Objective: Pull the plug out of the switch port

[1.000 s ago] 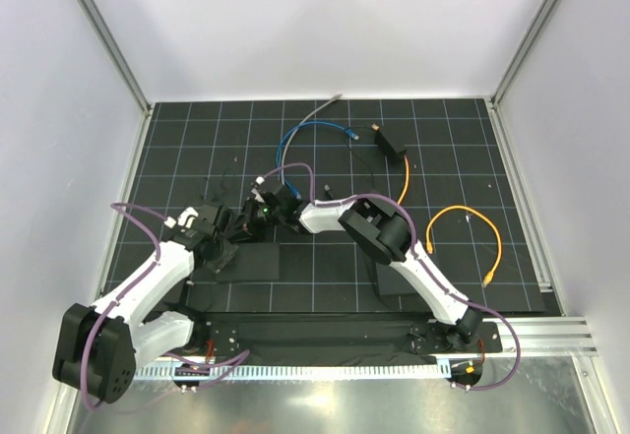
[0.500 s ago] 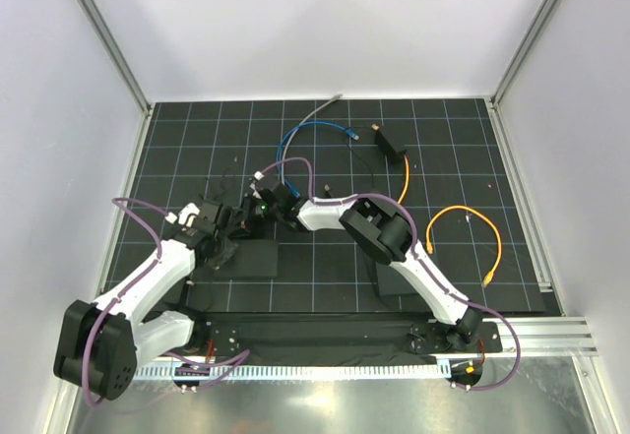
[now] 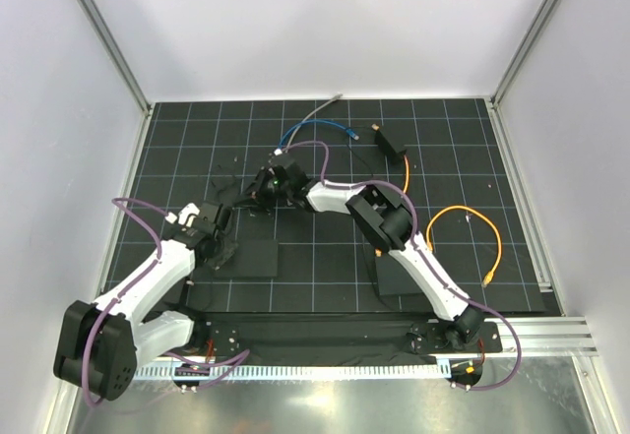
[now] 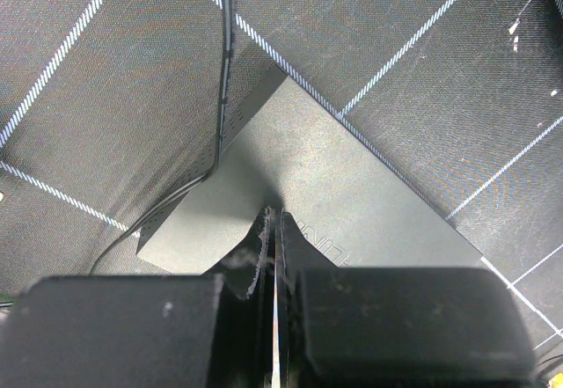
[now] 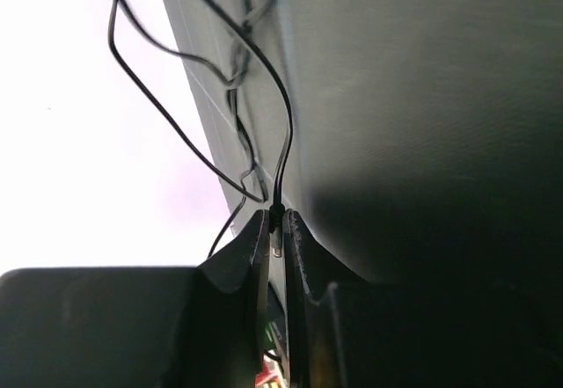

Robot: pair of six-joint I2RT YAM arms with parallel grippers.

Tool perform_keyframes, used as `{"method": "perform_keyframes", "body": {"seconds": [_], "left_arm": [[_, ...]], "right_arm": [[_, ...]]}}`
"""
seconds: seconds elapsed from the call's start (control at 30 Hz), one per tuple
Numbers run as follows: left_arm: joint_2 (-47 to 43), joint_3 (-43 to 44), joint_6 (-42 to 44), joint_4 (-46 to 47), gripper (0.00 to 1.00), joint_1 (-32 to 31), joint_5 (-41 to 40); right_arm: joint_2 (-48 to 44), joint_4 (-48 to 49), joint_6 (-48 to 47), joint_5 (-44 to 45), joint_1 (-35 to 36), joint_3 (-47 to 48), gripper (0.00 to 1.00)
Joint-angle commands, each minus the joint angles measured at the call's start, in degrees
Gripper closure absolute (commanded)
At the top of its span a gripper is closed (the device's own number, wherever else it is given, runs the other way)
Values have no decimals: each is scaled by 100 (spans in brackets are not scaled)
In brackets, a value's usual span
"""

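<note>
The switch is a flat dark box (image 3: 253,258) (image 4: 343,168) with vent holes and raised lettering; its port does not show. My left gripper (image 3: 222,246) (image 4: 274,215) is shut with nothing between its jaws, and its tips rest on the box's top. My right gripper (image 3: 261,184) (image 5: 275,218) sits farther back, apart from the box. It is shut on the plug (image 5: 277,238), a small black one with a metal tip. A thin black wire (image 5: 283,124) runs from the plug away over the mat.
Loose black wire (image 3: 231,172) lies left of the right gripper. At the back lie a blue cable (image 3: 295,137), a grey cable (image 3: 320,109) and a small black block (image 3: 392,143) with an orange cable (image 3: 405,176). Another orange cable (image 3: 472,219) loops at the right. A second flat black rectangle (image 3: 397,279) lies under the right arm.
My right gripper has drawn back from beside the left gripper and the box toward the far side of the mat, still shut on the plug. The left gripper has stayed on the box.
</note>
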Motion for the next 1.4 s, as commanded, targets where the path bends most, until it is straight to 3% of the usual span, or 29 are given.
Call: {"method": "perform_keyframes", "body": {"seconds": [0.0, 0.13, 0.23, 0.33, 0.43, 0.47, 0.57, 0.67, 0.97, 1.13, 1.37], "left_arm": [[81, -351, 120, -736, 100, -5, 252], [-113, -228, 103, -613, 100, -5, 376], [-279, 184, 199, -779, 97, -5, 332], [-438, 659, 270, -1034, 86, -5, 200], [-543, 1211, 375, -1412, 68, 4, -88], [-561, 1370, 401, -1639, 56, 21, -160], [-579, 1749, 533, -1904, 41, 223, -344], [-553, 1776, 647, -2045, 33, 627, -275], [-140, 1390, 744, -1528, 22, 1638, 357], [1, 1354, 709, -1124, 11, 1779, 340], [431, 1161, 665, -536, 8, 1814, 648]], "right_arm": [[-152, -548, -821, -113, 140, 636, 99], [-635, -1583, -2295, 229, 149, 638, 99], [-873, -2295, -2879, 291, 149, 795, 99], [-899, -2975, -3521, 221, 149, 1120, 98], [-908, -3343, -3865, 46, 157, 1288, 97], [-926, -3380, -3900, -16, 157, 1279, 95], [-1075, -3284, -3997, -280, 192, 1086, 92], [-1198, -3292, -4067, -377, 245, 937, 92], [-1690, -2967, -4190, -956, 517, 138, 92], [-1875, -2739, -4094, -1256, 763, -320, 94], [-1778, -2387, -3892, -1607, 1089, -566, 95]]}}
